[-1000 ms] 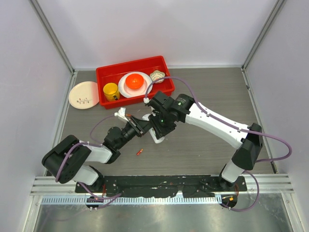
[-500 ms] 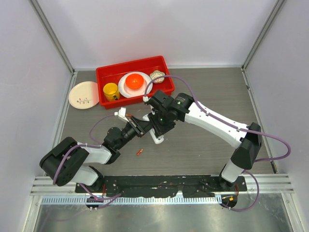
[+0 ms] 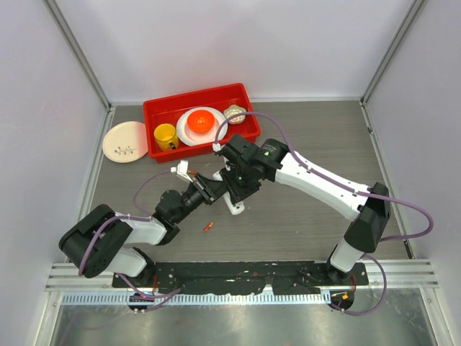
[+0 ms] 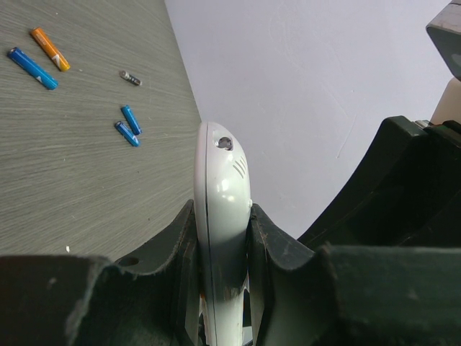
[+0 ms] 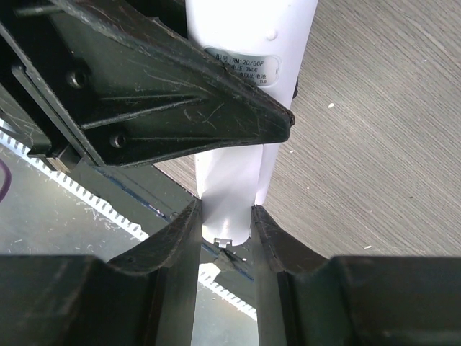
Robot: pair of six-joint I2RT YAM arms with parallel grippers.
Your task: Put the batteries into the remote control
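The remote control [image 3: 235, 205], a slim white oblong, is held off the table between both grippers near the middle. My left gripper [image 4: 222, 216] is shut on it edge-on, with its rounded end [image 4: 222, 155] sticking out past the fingers. My right gripper [image 5: 226, 216] is shut on the remote's other end [image 5: 227, 187], where a small latch tab shows; the labelled back [image 5: 241, 68] lies beyond, crossed by a left finger [image 5: 180, 108]. Batteries lie on the table: blue [image 4: 32, 68], orange [image 4: 50, 39], a tiny grey one [image 4: 130, 78], two small blue ones [image 4: 130, 126], and a red-orange one [image 3: 208, 226].
A red tray [image 3: 155, 109] at the back holds a yellow cup [image 3: 166, 136], a white plate with an orange ball [image 3: 201, 122] and a pale shell-like object [image 3: 235, 113]. A white plate [image 3: 124, 141] lies left of the tray. Grey walls enclose the table.
Both grippers and the remote have shifted very slightly; both grips are unchanged.
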